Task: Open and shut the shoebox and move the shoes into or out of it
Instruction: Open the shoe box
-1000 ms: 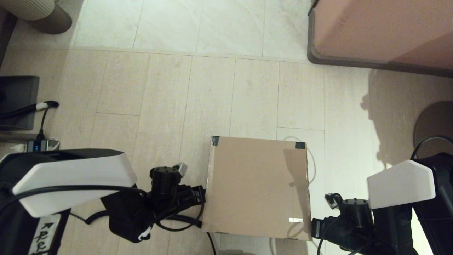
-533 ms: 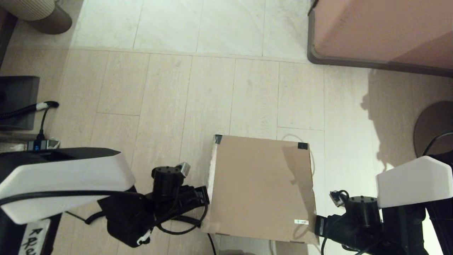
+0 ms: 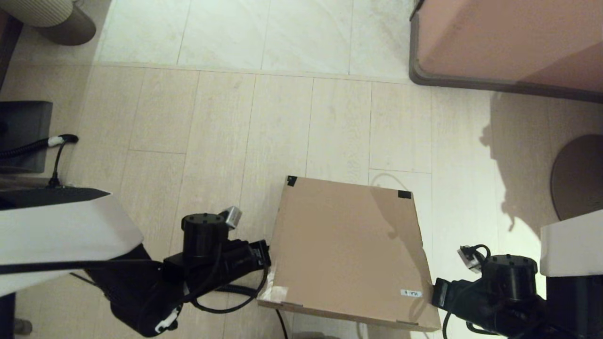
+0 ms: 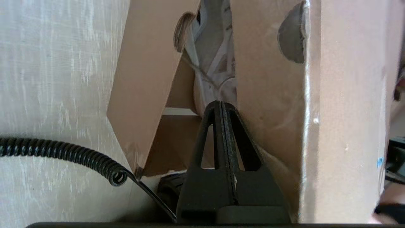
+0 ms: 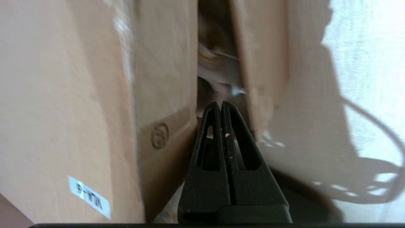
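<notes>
The brown shoebox (image 3: 346, 249) stands on the floor between my arms, its lid tilted up at the near edge, dark tape on the far corners and a white label (image 3: 411, 293) near the right corner. My left gripper (image 3: 264, 256) is shut, its tips (image 4: 221, 103) wedged in the gap between the box wall (image 4: 142, 79) and the lid's side flap (image 4: 269, 79). My right gripper (image 3: 435, 292) is also shut, pushed into the gap (image 5: 220, 103) beside the lid (image 5: 63, 95). A white and grey shoe (image 4: 212, 63) shows inside the box; the right wrist view catches only a pale glimpse.
A pinkish cabinet (image 3: 509, 42) with a grey base stands at the far right. A dark round base (image 3: 579, 174) lies right of the box. A black cable and plug (image 3: 56, 141) lie at the left, and a coiled black cable (image 4: 63, 153) runs near the left gripper.
The lid's near edge has risen, opening a gap at both sides. Both grippers have moved up and a little farther away with it, staying shut against the lid's sides.
</notes>
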You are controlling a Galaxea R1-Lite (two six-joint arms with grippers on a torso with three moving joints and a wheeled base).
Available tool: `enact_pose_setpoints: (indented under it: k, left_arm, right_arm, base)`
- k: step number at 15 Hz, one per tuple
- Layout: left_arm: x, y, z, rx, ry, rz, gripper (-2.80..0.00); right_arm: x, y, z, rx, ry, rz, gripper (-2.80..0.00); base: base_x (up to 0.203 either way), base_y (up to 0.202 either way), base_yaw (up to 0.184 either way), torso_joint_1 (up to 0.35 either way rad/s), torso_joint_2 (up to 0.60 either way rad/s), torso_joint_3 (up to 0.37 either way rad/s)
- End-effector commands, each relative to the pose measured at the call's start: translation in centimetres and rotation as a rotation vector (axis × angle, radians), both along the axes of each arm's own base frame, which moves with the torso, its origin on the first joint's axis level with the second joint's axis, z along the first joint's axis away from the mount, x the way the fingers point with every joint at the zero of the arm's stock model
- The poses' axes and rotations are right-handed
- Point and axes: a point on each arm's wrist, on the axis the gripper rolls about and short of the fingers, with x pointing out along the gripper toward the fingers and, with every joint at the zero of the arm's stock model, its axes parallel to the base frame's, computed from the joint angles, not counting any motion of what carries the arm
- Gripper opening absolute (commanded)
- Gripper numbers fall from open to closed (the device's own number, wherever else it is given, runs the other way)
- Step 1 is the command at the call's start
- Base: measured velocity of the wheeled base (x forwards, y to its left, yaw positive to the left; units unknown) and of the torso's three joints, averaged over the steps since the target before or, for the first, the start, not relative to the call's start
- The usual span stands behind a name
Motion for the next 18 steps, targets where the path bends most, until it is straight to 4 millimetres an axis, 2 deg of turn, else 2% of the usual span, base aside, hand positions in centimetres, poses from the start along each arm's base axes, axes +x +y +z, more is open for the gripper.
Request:
enact_pose_setpoints:
  k: [1,5,12,18]
  left_arm:
    - [-0.6,0.3,2.1,-0.037,-0.046,0.008,-2.80]
    - [-1.1,0.1,4.6,-0.140,-0.040,0.029,-2.80]
    - [-1.3,-0.1,5.9,-0.184,-0.048,0.032,-2.80]
    - [-0.8,-0.4,7.4,-0.269,-0.056,0.049,-2.80]
  right_arm:
    - [-0.7,-0.1,1.6,0.026,-0.039,-0.009,-2.80]
    - [-1.8,-0.3,4.1,0.138,-0.057,-0.060,-2.80]
    - [-3.6,-0.5,7.5,0.315,-0.092,-0.077,-2.80]
    - [-4.0,-0.5,8.7,0.457,-0.059,-0.103,-2.80]
  base:
    - [0.000,0.000,0.000,0.000,0.00,0.000]
    - [0.000,0.000,0.000,0.000,0.00,0.000]
    - [0.000,0.000,0.000,0.000,0.00,0.000]
    - [0.000,0.000,0.000,0.000,0.00,0.000]
